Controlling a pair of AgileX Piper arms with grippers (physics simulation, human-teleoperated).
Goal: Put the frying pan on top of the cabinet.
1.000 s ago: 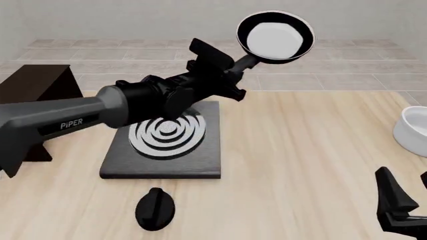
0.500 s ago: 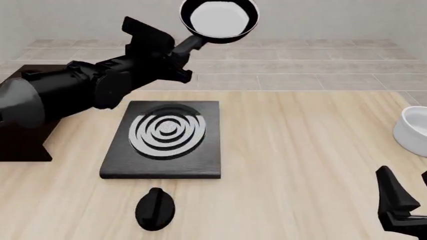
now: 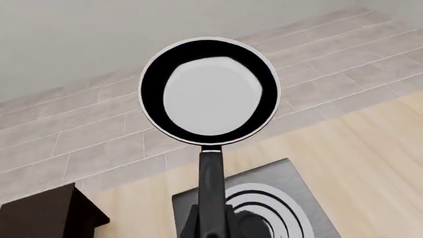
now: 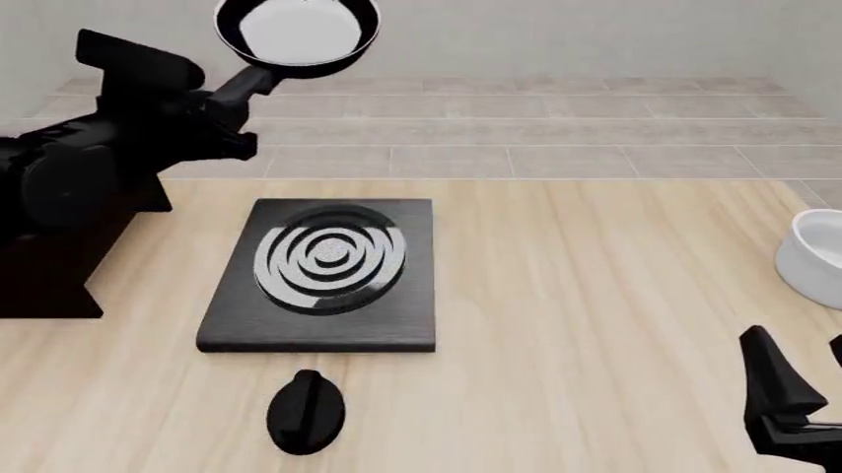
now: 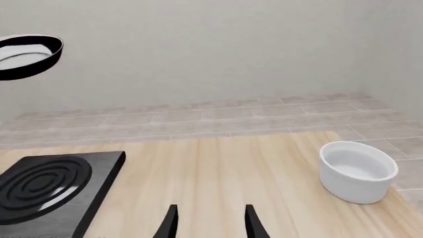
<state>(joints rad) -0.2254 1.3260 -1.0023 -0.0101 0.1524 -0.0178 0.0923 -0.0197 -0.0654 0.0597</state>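
The frying pan [image 4: 298, 32] is glossy black with a pale inside and hangs high in the air at the far left. My left gripper [image 4: 235, 99] is shut on its short handle [image 3: 211, 183]. In the left wrist view the pan [image 3: 209, 91] faces the camera and the fingers [image 3: 191, 229] clamp the handle's end. The dark brown cabinet [image 4: 42, 281] stands at the table's left edge, largely hidden behind my left arm, and its corner [image 3: 46, 218] shows below the pan. My right gripper [image 4: 795, 409] rests open and empty near the front right corner. The right wrist view shows the pan [image 5: 26, 55] far off.
A flat black slab with white rings [image 4: 326, 271] lies on the table right of the cabinet. A black knob-shaped object [image 4: 306, 412] sits in front of it. A white bowl [image 4: 815, 258] stands at the right edge, also seen ahead of the right gripper [image 5: 210, 225].
My left arm has swung left and back with the pan, from above the slab's far side to above its far left side, still short of the cabinet. The right arm has not moved.
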